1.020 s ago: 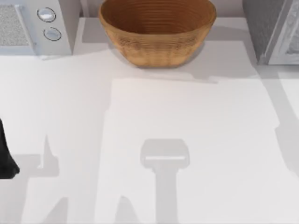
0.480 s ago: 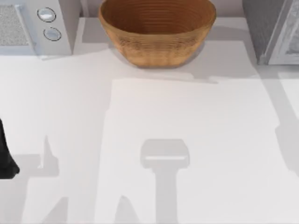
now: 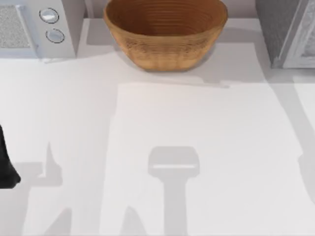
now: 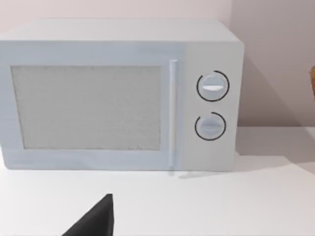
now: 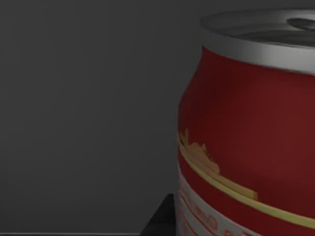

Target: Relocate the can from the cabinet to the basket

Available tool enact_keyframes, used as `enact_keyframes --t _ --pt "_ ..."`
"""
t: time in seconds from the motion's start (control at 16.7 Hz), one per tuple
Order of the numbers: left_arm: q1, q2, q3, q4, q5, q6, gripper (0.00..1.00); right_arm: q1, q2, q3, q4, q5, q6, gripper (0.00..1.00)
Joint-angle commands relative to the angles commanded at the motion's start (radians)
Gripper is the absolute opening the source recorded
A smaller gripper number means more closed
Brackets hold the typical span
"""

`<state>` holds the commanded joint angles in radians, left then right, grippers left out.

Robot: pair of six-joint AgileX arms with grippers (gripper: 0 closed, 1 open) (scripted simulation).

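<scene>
- We see the basket (image 3: 165, 32) at the table's (image 3: 197, 128) far edge, middle, standing on its base w/ ribbed inside bare; a sliver of its rim also shows at the edge of the left wrist view (image 4: 313, 81).
- White microwave (image 3: 37, 27) sits far left, just beside the basket but apart from it; two round knobs and a pale speckled door face the left wrist cam (image 4: 118, 96).
- Cabinet (image 3: 288, 32) stands at far right, dark grey side toward the basket, white-framed door angled at the frame edge.
- The can (image 5: 251, 132) is close up in our right wrist view: red side, yellow band, silver top, upright against a dark grey wall, so apparently inside the cabinet. A dark wedge (image 5: 162, 219) sits low beside it; can't tell what it is.
- Our left arm (image 3: 7, 164) is parked at the table's left edge, near side. A black tip of the left gripper (image 4: 96, 221) pokes in over the table in front of the microwave; fingers open or closed – can't tell.
- Right gripper: finger state can't be told either; no grasp on the can visible.
- Table middle carries grey arm shadows, nothing between basket and cabinet.
- Vs 1.0 s ago: basket, microwave, cabinet and left arm unchanged. The shadow along the right edge has shifted, now curving in lower down on that side.
</scene>
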<state>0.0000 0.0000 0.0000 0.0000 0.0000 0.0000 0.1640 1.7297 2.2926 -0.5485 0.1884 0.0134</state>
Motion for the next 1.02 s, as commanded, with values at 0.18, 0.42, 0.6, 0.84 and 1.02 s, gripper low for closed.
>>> enact_keyframes --t 0.18,0.42,0.6,0.84,1.02 --pt "0.0 0.0 0.0 0.0 0.0 0.0 1.0 0.035 -0.166 -0.08 -0.08 0.033 0.0 0.0" --pt "0.0 0.0 0.0 0.0 0.0 0.0 1.0 0.063 -0.281 -0.141 -0.145 0.06 0.0 0.0" --pt "0.0 0.0 0.0 0.0 0.0 0.0 1.0 0.064 -0.283 -0.143 -0.147 0.061 0.0 0.0" --pt "0.0 0.0 0.0 0.0 0.0 0.0 1.0 0.054 -0.308 -0.177 -0.128 0.056 0.002 0.0" --pt "0.0 0.0 0.0 0.0 0.0 0.0 1.0 0.038 -0.41 -0.302 -0.075 0.042 0.002 0.0"
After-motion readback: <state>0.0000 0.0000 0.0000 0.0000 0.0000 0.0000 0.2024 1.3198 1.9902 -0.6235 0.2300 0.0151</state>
